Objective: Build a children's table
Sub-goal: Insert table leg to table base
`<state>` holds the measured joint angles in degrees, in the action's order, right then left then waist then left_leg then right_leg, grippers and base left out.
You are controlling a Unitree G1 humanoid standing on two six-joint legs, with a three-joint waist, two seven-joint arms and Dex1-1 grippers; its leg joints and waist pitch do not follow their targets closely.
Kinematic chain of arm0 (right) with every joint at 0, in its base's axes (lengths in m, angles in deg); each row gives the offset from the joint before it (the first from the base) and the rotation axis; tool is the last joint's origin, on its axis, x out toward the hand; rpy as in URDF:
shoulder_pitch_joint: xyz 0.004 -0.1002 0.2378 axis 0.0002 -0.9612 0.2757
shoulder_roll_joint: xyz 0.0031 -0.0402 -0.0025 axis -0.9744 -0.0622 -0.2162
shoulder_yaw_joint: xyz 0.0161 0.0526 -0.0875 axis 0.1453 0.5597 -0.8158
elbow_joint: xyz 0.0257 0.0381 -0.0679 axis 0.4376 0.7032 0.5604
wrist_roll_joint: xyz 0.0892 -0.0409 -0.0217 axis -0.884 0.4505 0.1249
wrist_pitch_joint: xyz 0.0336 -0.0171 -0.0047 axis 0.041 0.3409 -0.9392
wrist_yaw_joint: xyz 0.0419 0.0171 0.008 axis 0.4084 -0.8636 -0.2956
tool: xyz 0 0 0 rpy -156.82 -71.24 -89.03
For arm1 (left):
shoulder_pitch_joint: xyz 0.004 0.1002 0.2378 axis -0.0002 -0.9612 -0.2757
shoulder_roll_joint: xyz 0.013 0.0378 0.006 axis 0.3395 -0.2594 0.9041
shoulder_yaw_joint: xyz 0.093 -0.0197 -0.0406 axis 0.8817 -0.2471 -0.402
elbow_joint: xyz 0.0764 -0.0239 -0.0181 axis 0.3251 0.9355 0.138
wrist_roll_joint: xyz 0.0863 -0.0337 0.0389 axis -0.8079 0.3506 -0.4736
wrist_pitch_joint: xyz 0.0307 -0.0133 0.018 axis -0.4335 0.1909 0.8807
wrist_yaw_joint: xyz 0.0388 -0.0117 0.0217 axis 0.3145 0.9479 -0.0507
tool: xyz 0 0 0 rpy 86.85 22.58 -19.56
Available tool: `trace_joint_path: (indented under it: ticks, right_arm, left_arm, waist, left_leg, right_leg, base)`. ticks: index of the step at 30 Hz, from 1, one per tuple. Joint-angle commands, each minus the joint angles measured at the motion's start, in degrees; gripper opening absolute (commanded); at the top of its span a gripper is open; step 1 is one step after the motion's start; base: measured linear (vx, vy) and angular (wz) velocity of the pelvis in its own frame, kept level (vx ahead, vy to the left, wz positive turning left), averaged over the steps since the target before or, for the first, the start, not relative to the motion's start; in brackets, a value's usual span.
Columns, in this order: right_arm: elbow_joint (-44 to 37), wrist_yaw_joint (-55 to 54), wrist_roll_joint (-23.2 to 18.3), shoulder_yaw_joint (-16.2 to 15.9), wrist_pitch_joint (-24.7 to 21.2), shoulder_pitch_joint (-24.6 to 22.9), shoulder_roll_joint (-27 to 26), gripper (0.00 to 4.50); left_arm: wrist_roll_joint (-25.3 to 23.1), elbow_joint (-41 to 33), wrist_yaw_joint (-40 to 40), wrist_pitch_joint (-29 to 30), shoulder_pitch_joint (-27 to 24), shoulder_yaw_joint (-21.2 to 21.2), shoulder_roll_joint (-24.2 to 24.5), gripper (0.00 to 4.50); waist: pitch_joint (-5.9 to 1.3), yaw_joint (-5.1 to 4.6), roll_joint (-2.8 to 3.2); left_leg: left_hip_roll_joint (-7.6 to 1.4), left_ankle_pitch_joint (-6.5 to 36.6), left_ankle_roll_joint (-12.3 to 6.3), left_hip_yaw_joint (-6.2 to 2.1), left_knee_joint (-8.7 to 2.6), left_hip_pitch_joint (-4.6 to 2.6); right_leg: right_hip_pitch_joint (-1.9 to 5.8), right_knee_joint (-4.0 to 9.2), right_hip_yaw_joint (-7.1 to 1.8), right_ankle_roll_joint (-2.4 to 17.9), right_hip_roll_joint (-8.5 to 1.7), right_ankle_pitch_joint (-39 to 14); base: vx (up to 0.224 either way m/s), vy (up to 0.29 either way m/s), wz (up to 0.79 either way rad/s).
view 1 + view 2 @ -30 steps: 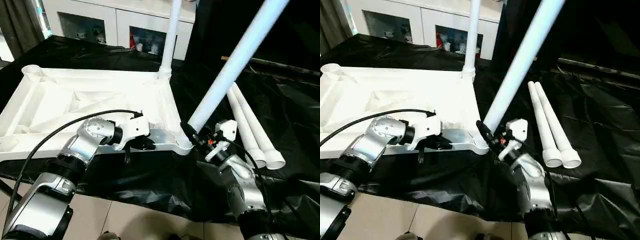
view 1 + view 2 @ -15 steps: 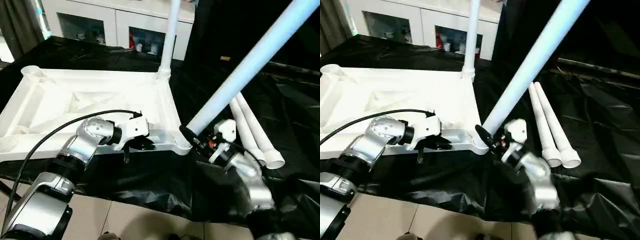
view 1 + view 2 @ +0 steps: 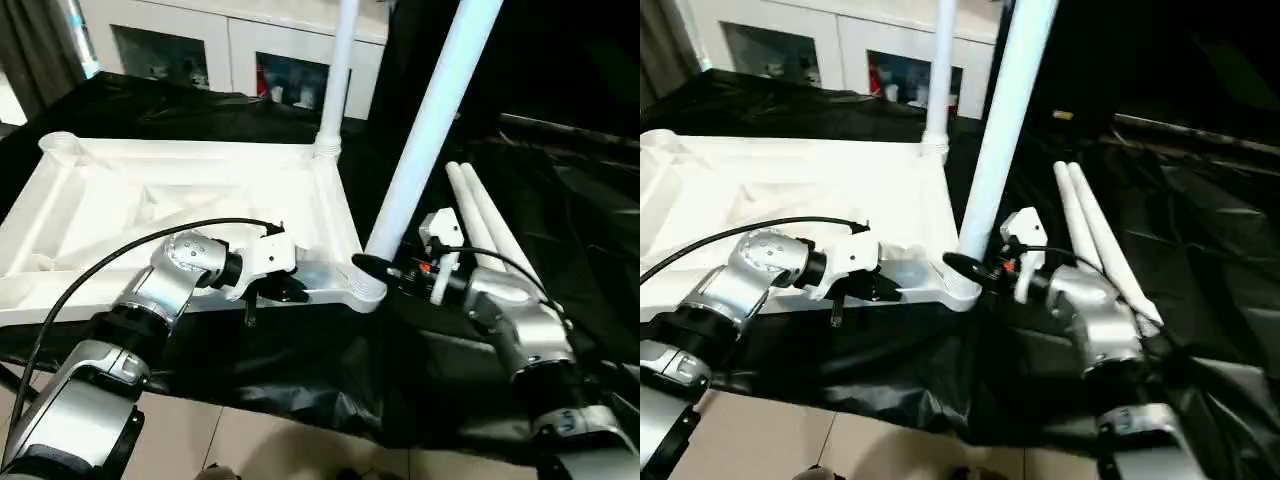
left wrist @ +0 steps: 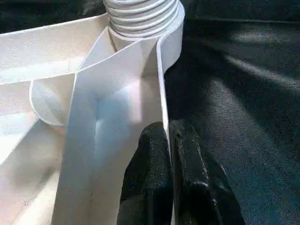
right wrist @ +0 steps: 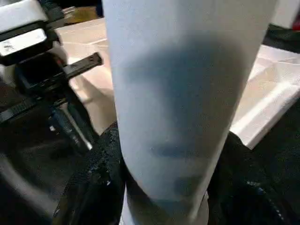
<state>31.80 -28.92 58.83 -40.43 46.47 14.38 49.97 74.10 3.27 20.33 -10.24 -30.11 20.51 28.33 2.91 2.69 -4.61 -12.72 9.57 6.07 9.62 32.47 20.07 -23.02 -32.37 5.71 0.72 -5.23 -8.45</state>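
Second leg [image 3: 425,130] is being seated in the tabletop's [image 3: 120,200] near corner socket [image 3: 368,288], pinched by the right claw [image 3: 372,266]; left claw [image 4: 169,140], pressed together, clamps the rim. Downward pressing is judged next.

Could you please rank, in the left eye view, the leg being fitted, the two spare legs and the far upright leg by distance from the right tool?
1. Leg being fitted: gripped by the right tool at the near corner socket.
2. Spare legs: lying on the black cloth just beyond the tool.
3. Far upright leg: standing at the tabletop's far corner.
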Motion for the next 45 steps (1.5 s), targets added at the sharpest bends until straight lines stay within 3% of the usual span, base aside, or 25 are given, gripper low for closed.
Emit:
trace_joint_path:
  ticks: [1,4,7,10,11,13,15,17,18,24,27,30,31,32,34,37,44,45]
  right_arm:
    - [3.53,2.25,-0.85,-0.57,-3.98,-0.10,0.15,1.87]
    - [5.05,0.04,-3.08,2.65,-4.57,1.09,-0.82,1.87]
    - [5.58,-1.81,-6.50,6.43,-5.64,1.07,-1.87,1.87]
    - [4.91,-2.61,-7.77,7.79,-6.19,0.10,-2.44,1.87]
    - [3.76,-3.33,-9.13,8.99,-6.87,-1.45,-3.20,1.87]
    - [3.01,-3.55,-9.17,9.17,-6.70,-2.73,-3.65,1.87]
    - [1.33,-3.30,-7.90,7.93,-5.79,-4.89,-3.83,1.87]
    - [-1.28,-3.12,-5.90,5.78,-4.10,-7.60,-3.77,1.87]
    - [-1.97,-3.14,-5.38,5.22,-3.62,-8.27,-3.72,1.87]
    - [-4.50,-4.45,-2.30,2.70,-1.11,-10.83,-3.48,1.87]
    - [-5.74,-4.40,0.74,-0.34,0.02,-11.18,-2.86,1.87]
    - [-5.49,-4.17,1.55,-1.30,-0.19,-10.20,-2.72,1.87]
    - [-5.32,-4.10,1.66,-1.44,-0.27,-9.93,-2.71,1.87]
    - [-4.91,-3.90,1.85,-1.78,-0.59,-9.31,-2.63,1.87]
    - [-2.83,-2.90,2.53,-2.69,-1.27,-7.18,-2.27,1.87]
    - [-0.66,-0.70,2.94,-3.85,-2.31,-5.14,-1.65,1.87]
    - [1.78,3.37,3.89,-5.44,-2.16,-3.22,-0.63,1.87]
    - [3.01,5.77,4.46,-6.51,-1.66,-2.56,-0.07,1.87]
  left_arm:
    - [-1.60,-0.12,0.20,-0.46,0.28,2.16,-0.33,0.00]
    - [-1.70,-0.06,-0.05,-0.43,0.17,2.12,-0.45,0.00]
    - [-1.68,-0.31,0.00,-0.28,-0.11,1.97,-0.38,0.00]
    - [-1.63,-0.42,0.10,-0.25,-0.23,1.84,-0.20,0.00]
    - [-1.63,-0.40,0.20,-0.22,-0.28,1.77,-0.01,0.00]
    - [-1.63,-0.36,0.27,-0.26,-0.29,1.78,0.15,0.00]
    - [-1.73,-0.23,0.31,-0.33,-0.21,1.81,0.26,0.00]
    - [-1.90,0.11,0.27,-0.52,0.02,1.82,0.33,0.00]
    - [-1.95,0.21,0.23,-0.58,0.10,1.82,0.33,0.00]
    - [-2.32,0.23,0.28,-0.79,0.17,2.11,0.35,0.00]
    - [-2.56,-0.12,0.59,-0.91,0.04,2.56,0.34,0.00]
    - [-2.85,-0.25,0.74,-1.16,0.02,2.88,0.29,0.00]
    - [-2.91,-0.25,0.76,-1.22,0.01,2.95,0.26,0.00]
    - [-3.02,-0.30,0.77,-1.30,-0.03,3.09,0.19,0.00]
    - [-3.26,-0.57,0.88,-1.49,-0.26,3.49,0.06,0.00]
    - [-3.42,-0.99,0.96,-1.56,-0.53,3.86,0.05,0.00]
    - [-3.36,-1.92,1.50,-1.63,-1.10,4.24,0.28,0.00]
    - [-3.18,-2.19,2.08,-1.81,-1.30,4.35,0.45,0.00]
  waist:
    - [-3.36,-0.01,1.26]
    - [-3.26,0.13,1.40]
    - [-3.51,0.41,1.45]
    - [-3.50,0.51,1.53]
    - [-3.49,0.61,1.94]
    - [-3.54,0.64,2.08]
    - [-3.50,0.69,2.04]
    - [-3.54,0.81,2.46]
    - [-3.54,1.01,2.32]
    - [-3.53,0.91,2.60]
    - [-3.44,0.90,2.56]
    - [-3.34,0.75,2.65]
    - [-3.38,0.70,2.25]
    - [-3.38,0.72,2.46]
    - [-3.41,0.61,1.98]
    - [-3.36,0.51,2.04]
    - [-3.67,0.44,1.44]
    - [-3.73,0.41,1.13]
  left_leg:
    - [-0.84,22.26,-0.68,0.18,-4.10,-0.52]
    - [-0.69,23.42,-0.38,0.31,-3.81,-0.86]
    - [-0.79,20.87,-0.39,0.26,-3.94,-0.54]
    - [-0.84,20.45,-0.26,0.24,-4.02,-0.46]
    - [-0.82,20.81,-0.12,0.21,-4.07,-0.48]
    - [-0.78,20.96,0.00,0.13,-4.12,-0.44]
    - [-0.71,21.17,-0.10,0.22,-4.11,-0.46]
    - [-0.67,20.75,-0.11,0.20,-4.14,-0.42]
    - [-0.70,20.65,-0.25,0.35,-4.09,-0.58]
    - [-0.64,20.27,-0.44,0.28,-4.23,-0.34]
    - [-0.60,20.68,-0.48,0.23,-4.27,-0.33]
    - [-0.59,21.88,-0.46,0.14,-4.29,-0.46]
    - [-0.58,21.91,-0.55,0.18,-4.23,-0.45]
    - [-0.60,21.79,-0.51,0.11,-4.26,-0.46]
    - [-0.62,21.51,-0.66,0.09,-4.21,-0.40]
    - [-0.64,22.04,-0.64,0.12,-4.10,-0.59]
    - [-0.79,21.71,-0.49,0.07,-4.17,-0.38]
    - [-0.79,21.31,-0.73,0.13,-4.11,-0.30]
  right_leg:
    - [1.91,3.63,-2.70,10.10,-2.77,-21.64]
    - [1.55,3.68,-2.82,10.25,-2.84,-24.04]
    - [2.08,3.54,-2.75,10.05,-2.86,-22.92]
    - [2.12,3.50,-2.70,9.88,-2.81,-22.65]
    - [2.10,3.60,-2.70,9.65,-2.86,-23.00]
    - [2.19,3.54,-2.62,9.63,-2.84,-23.06]
    - [2.12,3.66,-2.63,9.35,-2.77,-23.27]
    - [2.18,3.63,-2.65,9.30,-2.80,-23.05]
    - [2.05,3.74,-2.72,9.10,-2.78,-22.80]
    - [2.29,3.61,-2.71,9.13,-2.76,-22.92]
    - [2.28,3.73,-2.68,8.58,-2.70,-23.93]
    - [2.13,4.01,-2.60,7.99,-2.77,-26.15]
    - [2.14,4.09,-2.59,7.81,-2.80,-26.58]
    - [2.13,4.04,-2.61,7.73,-2.84,-26.84]
    - [2.10,3.98,-2.56,7.58,-2.85,-27.26]
    - [1.87,4.20,-2.55,7.29,-2.92,-28.60]
    - [2.03,3.71,-2.62,7.79,-2.80,-25.40]
    - [2.05,3.59,-2.62,8.16,-2.82,-24.94]
  base:
    - [0.000,0.000,0.00]
    - [0.000,0.000,0.00]
    - [0.000,0.000,0.00]
    - [0.000,0.000,0.00]
    - [0.000,0.000,0.00]
    - [0.000,0.000,0.00]
    - [0.000,0.000,0.00]
    - [0.000,0.000,0.00]
    - [0.000,0.000,0.00]
    - [0.000,0.000,0.00]
    - [0.000,0.000,0.00]
    - [0.000,0.000,0.00]
    - [0.000,0.000,0.00]
    - [0.000,0.000,0.00]
    - [0.000,0.000,0.00]
    - [0.000,0.000,0.00]
    - [0.000,0.000,0.00]
    - [0.000,0.000,0.00]
